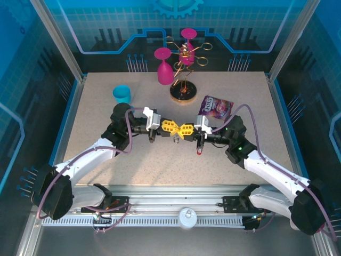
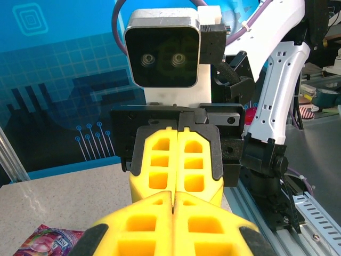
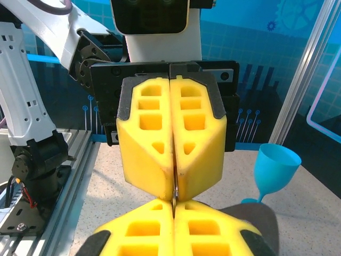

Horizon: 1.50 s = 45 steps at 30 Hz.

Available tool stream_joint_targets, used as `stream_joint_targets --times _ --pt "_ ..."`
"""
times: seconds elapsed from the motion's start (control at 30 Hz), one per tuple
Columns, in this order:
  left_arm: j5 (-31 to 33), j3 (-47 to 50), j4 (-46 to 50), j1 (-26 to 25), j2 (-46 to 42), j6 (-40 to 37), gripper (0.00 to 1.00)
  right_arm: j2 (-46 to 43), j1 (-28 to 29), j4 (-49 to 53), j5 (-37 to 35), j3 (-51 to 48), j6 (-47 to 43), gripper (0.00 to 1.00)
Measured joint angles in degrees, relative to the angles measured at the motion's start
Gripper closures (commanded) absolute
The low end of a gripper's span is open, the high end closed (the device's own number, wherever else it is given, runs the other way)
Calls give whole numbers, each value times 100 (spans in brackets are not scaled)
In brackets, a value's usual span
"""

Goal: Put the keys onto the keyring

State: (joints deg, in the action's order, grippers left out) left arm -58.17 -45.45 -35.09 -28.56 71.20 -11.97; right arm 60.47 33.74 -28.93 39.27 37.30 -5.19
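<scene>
Our left pincer (image 1: 175,128) and right pincer (image 1: 185,130) were both shut tight, tip to tip above the worktop (image 1: 160,166), with the silver keys (image 1: 199,151) dangling at the tips, so we needed slow, steady moves.

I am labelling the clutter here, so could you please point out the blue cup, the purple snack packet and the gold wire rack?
blue cup (image 1: 122,94): top view, its bowl.
purple snack packet (image 1: 216,106): top view, its printed front.
gold wire rack (image 1: 184,92): top view, its round base.
</scene>
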Motion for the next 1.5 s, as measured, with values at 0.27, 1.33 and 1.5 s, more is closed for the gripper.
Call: stream_joint_targets --times 0.27,1.33,1.5 --pt "645 -98 1574 -9 -376 -761 47 -136 11 540 -295 46 -286 100" --pt "1753 -660 4538 26 -739 -2553 89 658 905 4282 -1672 2253 -2811 100" --pt "1753 -660 4631 26 -739 -2573 90 791 979 4695 -1827 2520 -2962 100"
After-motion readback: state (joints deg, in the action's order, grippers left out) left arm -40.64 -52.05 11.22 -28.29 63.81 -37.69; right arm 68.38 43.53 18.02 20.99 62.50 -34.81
